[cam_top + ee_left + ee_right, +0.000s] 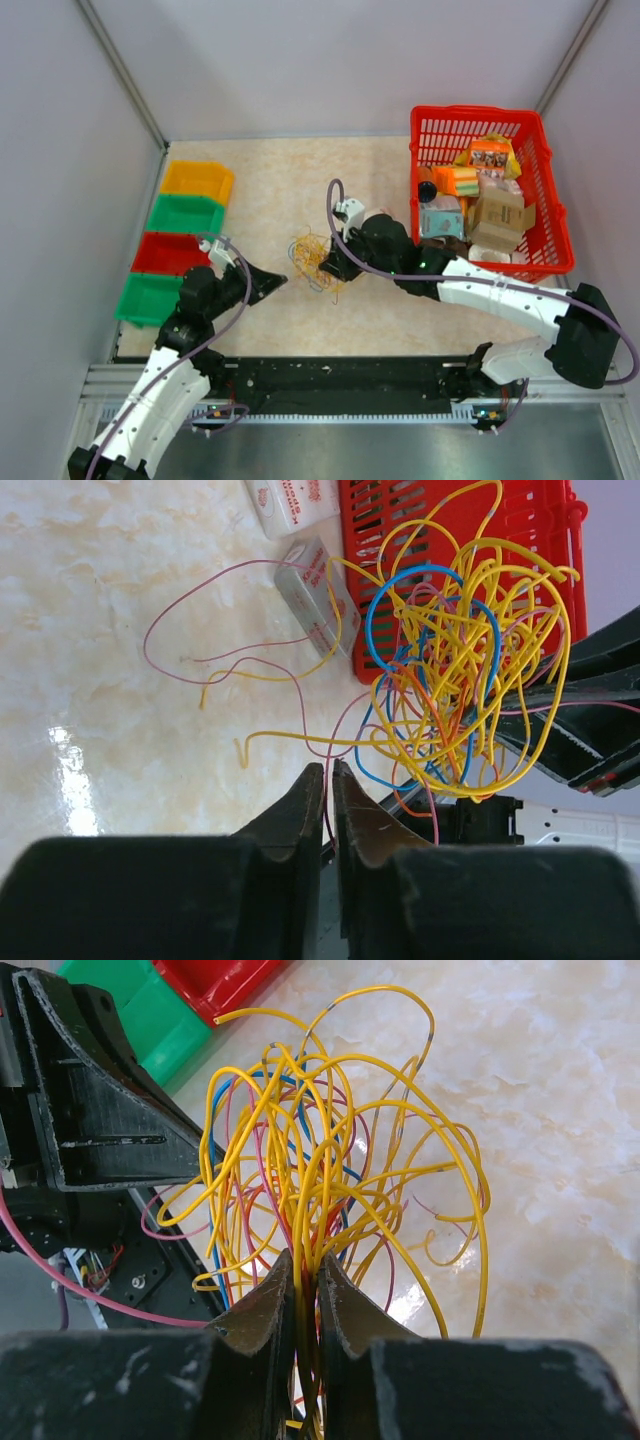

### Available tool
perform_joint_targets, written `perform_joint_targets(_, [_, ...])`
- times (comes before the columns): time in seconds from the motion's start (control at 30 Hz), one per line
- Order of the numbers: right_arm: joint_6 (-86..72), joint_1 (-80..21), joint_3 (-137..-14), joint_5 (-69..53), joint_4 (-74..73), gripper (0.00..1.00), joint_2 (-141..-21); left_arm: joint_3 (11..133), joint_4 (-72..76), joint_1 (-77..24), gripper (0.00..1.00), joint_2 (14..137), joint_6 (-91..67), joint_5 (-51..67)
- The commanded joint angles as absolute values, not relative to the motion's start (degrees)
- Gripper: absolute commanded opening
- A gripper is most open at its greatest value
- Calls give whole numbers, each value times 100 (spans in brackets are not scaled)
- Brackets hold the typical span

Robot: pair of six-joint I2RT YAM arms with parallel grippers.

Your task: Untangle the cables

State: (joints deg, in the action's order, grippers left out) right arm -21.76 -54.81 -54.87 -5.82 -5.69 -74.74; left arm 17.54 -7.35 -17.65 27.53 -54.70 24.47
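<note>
The right claw grips the tangled cables, which lie just right of the left claw, itself closed on one pink strand.

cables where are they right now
In the top view the cables sit in a tangle at centre, between the left gripper and the right gripper, whose jaws pinch them.

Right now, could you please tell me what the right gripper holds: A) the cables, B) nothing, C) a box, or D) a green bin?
A: the right gripper is shut on the cables, which fan out from its closed jaws.
</note>
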Motion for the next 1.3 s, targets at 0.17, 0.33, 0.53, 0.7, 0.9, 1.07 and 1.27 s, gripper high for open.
perform_joint_targets(0.17, [-2478, -5379, -5634, -71, -439, 0, -7207, 1986, -729, -1740, 0, 2619, -5695, 2558])
perform_joint_targets(0.33, [-2785, -5370, -5607, 726, -675, 0, -7251, 2372, -1185, -1740, 0, 2400, -5625, 2137])
perform_joint_targets(0.53, [-3559, -5353, -5538, 2777, -1591, 0, -7558, 4146, -3329, -1740, 0, 1118, -4186, -1374])
perform_joint_targets(0.7, [-3525, -5344, -5388, 2462, -1319, 0, -7909, 5579, -3331, -1740, 0, 1168, -2823, -2786])
perform_joint_targets(0.9, [-3243, -5344, -5467, 2083, -1046, 0, -8375, 6678, -3445, -1740, 0, 1906, -2663, -2189])
perform_joint_targets(1.07, [-3287, -5291, -5353, 2101, -1028, 0, -8665, 8118, -3577, -1740, 0, 2749, -2330, -2013])
perform_joint_targets(1.27, [-2962, -5379, -5019, 1083, -397, 0, -8570, 8491, -3850, -1740, 0, 3471, -2864, -1039])
